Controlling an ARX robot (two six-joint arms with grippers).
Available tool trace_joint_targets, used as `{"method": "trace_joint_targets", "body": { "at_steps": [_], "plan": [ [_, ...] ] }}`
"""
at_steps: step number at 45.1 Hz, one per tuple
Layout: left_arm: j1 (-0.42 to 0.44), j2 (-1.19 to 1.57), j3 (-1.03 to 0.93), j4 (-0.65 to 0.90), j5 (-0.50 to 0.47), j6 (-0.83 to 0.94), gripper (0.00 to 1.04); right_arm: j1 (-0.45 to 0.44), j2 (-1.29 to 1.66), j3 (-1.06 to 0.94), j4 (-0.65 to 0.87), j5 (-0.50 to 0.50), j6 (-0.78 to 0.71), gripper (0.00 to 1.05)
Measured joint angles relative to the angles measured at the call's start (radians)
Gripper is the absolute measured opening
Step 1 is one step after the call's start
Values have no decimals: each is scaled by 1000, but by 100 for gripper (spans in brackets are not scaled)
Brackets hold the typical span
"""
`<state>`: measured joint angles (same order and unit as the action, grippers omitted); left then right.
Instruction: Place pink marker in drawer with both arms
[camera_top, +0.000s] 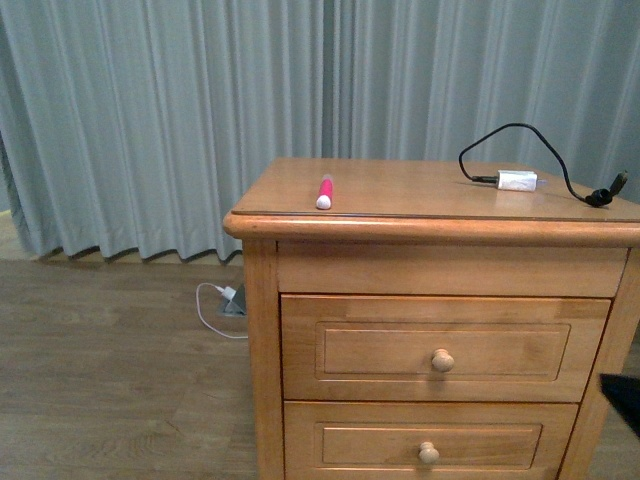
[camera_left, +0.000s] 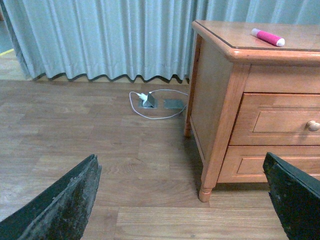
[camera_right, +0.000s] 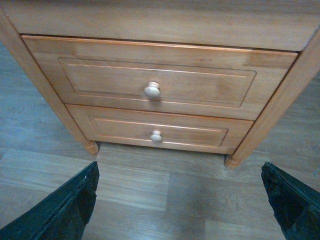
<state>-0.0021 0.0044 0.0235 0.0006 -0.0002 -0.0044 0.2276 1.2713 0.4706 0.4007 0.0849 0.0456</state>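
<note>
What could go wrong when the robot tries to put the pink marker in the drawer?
1. The pink marker lies close to the front edge of the cabinet top, so a clumsy nudge might knock it onto the floor.
2. The drawer is shut, and its knob looks just like the lower knob, so the open right gripper might pull the wrong one.

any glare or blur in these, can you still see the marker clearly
Front view: even, soft light, no hard glare on the cabinet top, pink marker crisp. Left wrist view: left gripper dark and close, marker sharp. Right wrist view: bluish floor cast, drawer readable.
</note>
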Motion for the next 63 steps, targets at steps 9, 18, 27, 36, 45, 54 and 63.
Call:
{"method": "trace_joint_targets", "body": {
  "at_steps": [9, 18, 27, 36, 45, 54, 63],
  "plan": [
    [0, 0, 0, 0, 0, 0, 99, 27, 316, 172, 88, 46, 39, 96],
    [0, 0, 0, 0, 0, 0, 99, 51, 575, 355, 116, 71, 75, 96],
    [0, 0, 0, 0, 0, 0, 99, 83, 753, 515, 161, 37, 97, 96],
    [0, 0, 0, 0, 0, 0, 99, 96, 843, 599, 181, 46, 101, 96],
    [0, 0, 0, 0, 0, 0, 99, 80, 918, 659, 201, 56, 101, 96],
    [0, 0, 0, 0, 0, 0, 99, 66, 955, 698, 201, 53, 101, 96],
    [0, 0, 0, 0, 0, 0, 99, 60, 979, 724, 204, 47, 90, 96]
  ]
}}
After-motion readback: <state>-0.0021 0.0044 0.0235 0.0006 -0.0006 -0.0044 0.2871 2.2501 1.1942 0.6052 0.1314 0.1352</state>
